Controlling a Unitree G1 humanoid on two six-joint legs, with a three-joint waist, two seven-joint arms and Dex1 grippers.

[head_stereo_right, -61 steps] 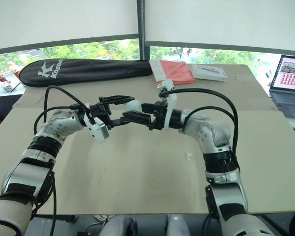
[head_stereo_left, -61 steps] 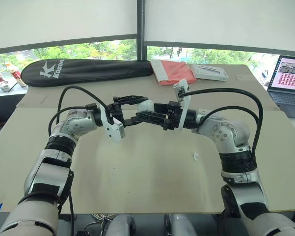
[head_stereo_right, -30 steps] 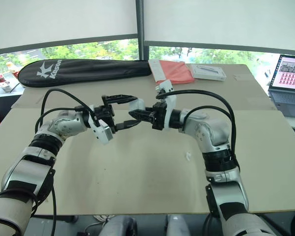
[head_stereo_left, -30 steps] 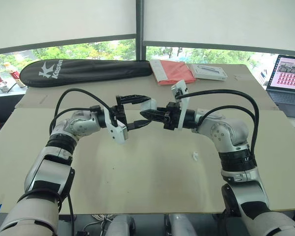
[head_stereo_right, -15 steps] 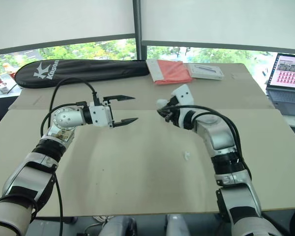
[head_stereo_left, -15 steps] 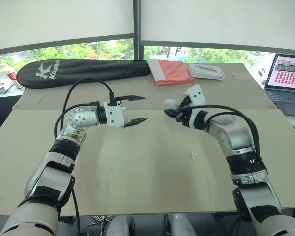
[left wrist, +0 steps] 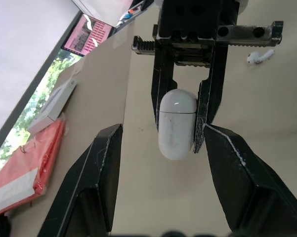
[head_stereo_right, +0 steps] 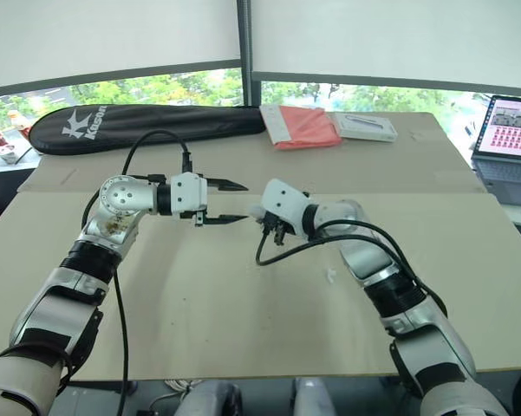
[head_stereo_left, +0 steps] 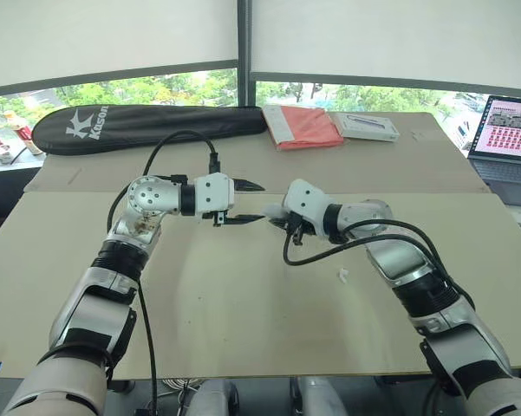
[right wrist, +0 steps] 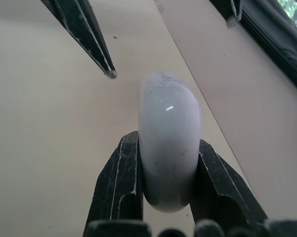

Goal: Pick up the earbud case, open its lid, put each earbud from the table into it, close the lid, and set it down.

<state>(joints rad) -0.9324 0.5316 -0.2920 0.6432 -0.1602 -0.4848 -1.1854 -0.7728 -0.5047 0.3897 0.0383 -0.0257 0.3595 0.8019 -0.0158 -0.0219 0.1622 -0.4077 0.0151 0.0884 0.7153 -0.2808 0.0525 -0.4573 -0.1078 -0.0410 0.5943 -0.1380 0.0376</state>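
Case (left wrist: pixel 177 123) pinched in right tool (right wrist: pixel 168 148), lid closed, left tool (head_stereo_left: pixel 258 201) spread just beside; lid-opening seemingly in hand, needs prying at seam.

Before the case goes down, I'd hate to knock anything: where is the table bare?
Bare: the near table in front, left of the earbud, and the right side between the earbud and the laptop. Crowded: the far edge, with the racket bag, red folder and white box.

earbud case (left wrist: pixel 177 123) in right gripper (right wrist: pixel 168 143), left gripper (head_stereo_left: pixel 262 201) just left (earbud (head_stereo_left: pixel 344 276) on table (head_stereo_left: pixel 243 329))
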